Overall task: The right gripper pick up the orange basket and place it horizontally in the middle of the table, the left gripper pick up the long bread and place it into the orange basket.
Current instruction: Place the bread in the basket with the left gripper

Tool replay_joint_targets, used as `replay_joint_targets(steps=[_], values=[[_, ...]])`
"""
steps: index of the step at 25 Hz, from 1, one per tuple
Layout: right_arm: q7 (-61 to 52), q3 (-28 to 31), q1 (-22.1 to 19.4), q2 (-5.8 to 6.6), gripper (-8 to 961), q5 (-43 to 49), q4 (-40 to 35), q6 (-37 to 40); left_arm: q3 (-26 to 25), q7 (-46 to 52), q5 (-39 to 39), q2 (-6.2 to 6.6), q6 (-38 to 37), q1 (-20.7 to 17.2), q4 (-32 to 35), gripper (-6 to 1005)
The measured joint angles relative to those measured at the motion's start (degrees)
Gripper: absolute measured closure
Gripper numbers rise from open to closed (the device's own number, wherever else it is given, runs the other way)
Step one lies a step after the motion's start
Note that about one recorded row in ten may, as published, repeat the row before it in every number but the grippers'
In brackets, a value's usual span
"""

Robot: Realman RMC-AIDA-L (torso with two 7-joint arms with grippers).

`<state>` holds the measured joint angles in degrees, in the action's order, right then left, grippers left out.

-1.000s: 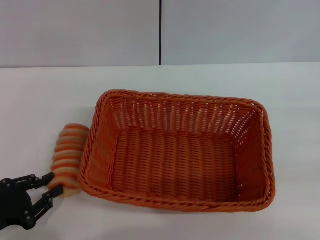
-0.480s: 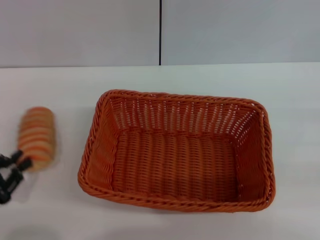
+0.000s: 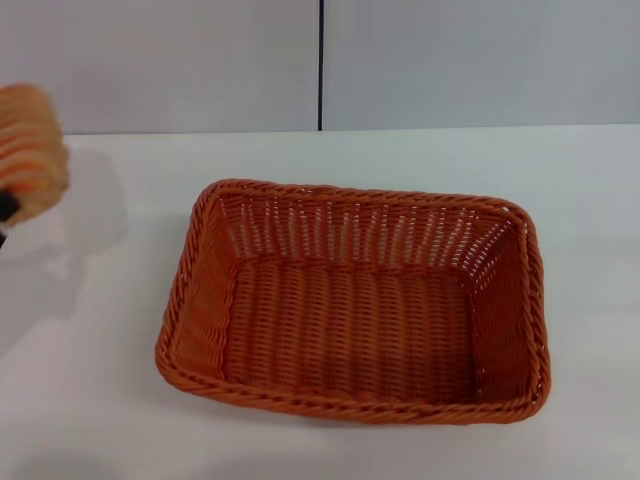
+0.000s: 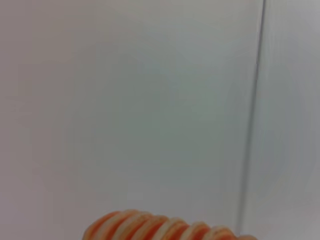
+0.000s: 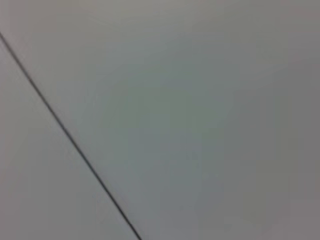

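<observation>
The orange basket point(image 3: 352, 300) lies lengthwise across the middle of the white table point(image 3: 590, 190), and nothing is in it. The long bread point(image 3: 30, 150), cream with orange stripes, hangs in the air at the far left edge of the head view, well above the table and left of the basket. Only a black sliver of my left gripper point(image 3: 5, 208) shows under the loaf's near end, shut on it. The left wrist view shows the bread point(image 4: 165, 231) against the wall. My right gripper is out of view.
A grey wall with a dark vertical seam point(image 3: 321, 65) stands behind the table. The bread's shadow point(image 3: 70, 240) falls on the bare tabletop left of the basket. The right wrist view shows only wall and a seam point(image 5: 70, 135).
My left gripper has lifted the bread from beside the basket's left rim, up and to the left, until it is nearly out of the head view. The basket has stayed put.
</observation>
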<state>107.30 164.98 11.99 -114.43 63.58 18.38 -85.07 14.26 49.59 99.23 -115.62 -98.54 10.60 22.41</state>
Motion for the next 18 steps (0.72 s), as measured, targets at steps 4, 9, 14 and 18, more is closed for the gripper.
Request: replay_joint_targets(steps=[4,9,14,18], values=[[-0.5,0.0,0.8,0.06,473,-2.2,-1.4,-0.9,3.4,3.4,0.3,-0.21,-6.0,4.5,0.0,856],[-0.9,0.0,1.2,0.31,473,-4.3,-1.6,-0.9,14.3,7.2,0.3,-0.28,-10.8,9.7,0.9,860],[-1.6,0.0,0.7,0.30,474,-5.9,-1.7,-0.9,24.5,10.1,0.4,-1.14,-11.4,12.4,3.6,864],[-2.2,0.0,0.3,0.34,474,-7.4,-1.8,-1.0,29.5,11.1,0.5,-1.88,-10.3,13.2,4.2,868]])
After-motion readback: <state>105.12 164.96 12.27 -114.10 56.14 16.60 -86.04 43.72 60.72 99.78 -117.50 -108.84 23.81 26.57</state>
